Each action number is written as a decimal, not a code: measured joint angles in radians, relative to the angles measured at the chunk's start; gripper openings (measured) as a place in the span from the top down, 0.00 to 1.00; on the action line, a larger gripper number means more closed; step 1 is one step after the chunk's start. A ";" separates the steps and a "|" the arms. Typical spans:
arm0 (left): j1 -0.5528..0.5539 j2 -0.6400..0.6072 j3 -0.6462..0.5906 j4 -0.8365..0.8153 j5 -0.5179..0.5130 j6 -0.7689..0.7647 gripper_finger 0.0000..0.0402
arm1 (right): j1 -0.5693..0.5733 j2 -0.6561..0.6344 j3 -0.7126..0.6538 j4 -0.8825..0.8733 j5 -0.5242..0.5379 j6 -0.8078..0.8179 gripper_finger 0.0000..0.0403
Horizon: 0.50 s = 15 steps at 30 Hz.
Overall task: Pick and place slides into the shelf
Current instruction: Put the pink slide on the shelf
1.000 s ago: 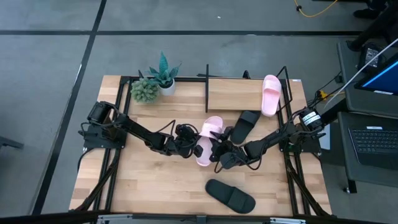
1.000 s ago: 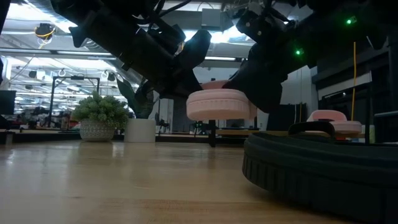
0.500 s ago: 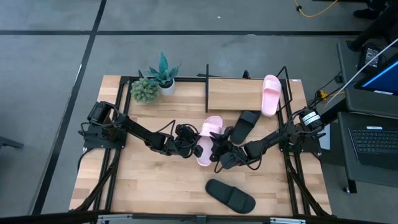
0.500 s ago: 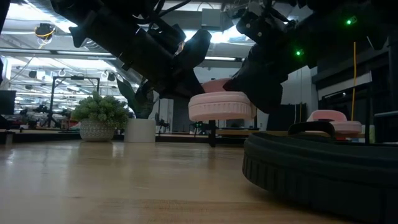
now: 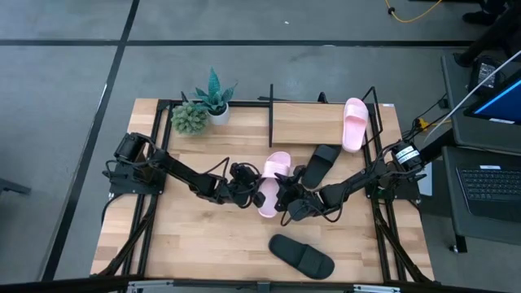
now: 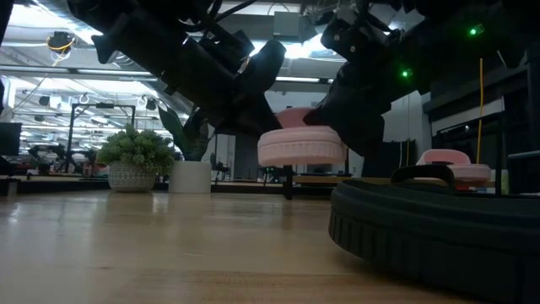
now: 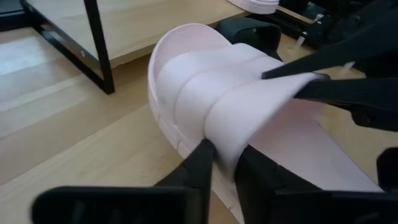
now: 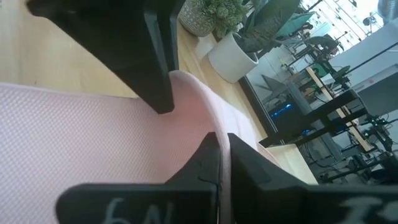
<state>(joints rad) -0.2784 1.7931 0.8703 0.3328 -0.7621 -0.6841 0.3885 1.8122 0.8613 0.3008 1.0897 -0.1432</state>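
Note:
A pale pink slide is held at mid-table between my two grippers and shows raised above the board in the low view. My left gripper is starting to open around its strap from the table's left. My right gripper is shut on the strap from the right. A second pink slide lies on the shelf's wood board at its right end. One black slide lies just in front of the shelf. The other black slide lies near the table's front edge. My left gripper has the strap's left end, where it meets the sole, between its two fingers, one under the strap and one outside. It comes nearly level from the table's left. The slide is clear of the table. My right gripper pinches the strap's right edge between its two fingers. It comes from the table's right, slanting down. Its fingers also show on the strap in the left wrist view. The slide hangs between both grippers, sole down.
Two potted plants stand at the back left beside the shelf. The shelf's black rods rise at the back. The near black slide fills the low view's right foreground. Bare board lies at the front left.

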 joint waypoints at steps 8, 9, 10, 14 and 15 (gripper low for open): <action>-0.004 -0.039 -0.001 -0.025 0.043 0.014 0.69 | -0.001 0.000 0.000 0.001 -0.003 -0.001 0.96; -0.006 -0.052 -0.001 -0.034 0.047 0.028 0.68 | 0.000 0.000 0.000 0.002 -0.004 -0.008 0.96; -0.010 -0.067 -0.001 -0.048 0.052 0.047 0.68 | 0.000 -0.001 0.000 0.003 -0.003 -0.016 0.96; -0.045 -0.151 0.004 -0.146 0.077 0.088 0.68 | -0.004 -0.014 0.000 -0.005 -0.007 -0.023 0.96; -0.056 -0.170 0.004 -0.178 0.075 0.089 0.68 | -0.005 -0.022 0.000 -0.005 -0.008 -0.027 0.96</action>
<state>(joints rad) -0.3341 1.6227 0.8740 0.1548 -0.6873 -0.5955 0.3840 1.7899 0.8610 0.2958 1.0817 -0.1699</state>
